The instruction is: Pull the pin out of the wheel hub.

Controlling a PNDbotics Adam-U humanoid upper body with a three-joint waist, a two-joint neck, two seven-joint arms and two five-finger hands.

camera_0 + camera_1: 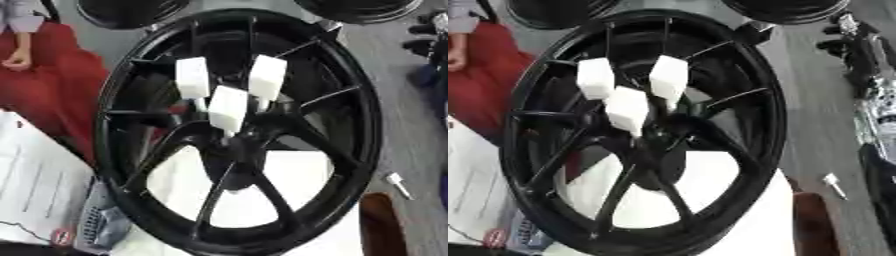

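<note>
Wheel hub (238, 150) with three white pins (228, 108)

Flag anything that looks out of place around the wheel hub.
One small white pin lies loose on the grey surface right of the black wheel, apart from the three white-headed pins standing in its hub. Nothing looks spilled or damaged.

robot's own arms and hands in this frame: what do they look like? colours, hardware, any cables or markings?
Only the right side shows, along the right edge of the right eye view. The right hand is black and blocky, with a small silver piece near its top. The right arm is black with shiny silver metal sections. No cables or markings can be made out. The left hand shows in no view.
</note>
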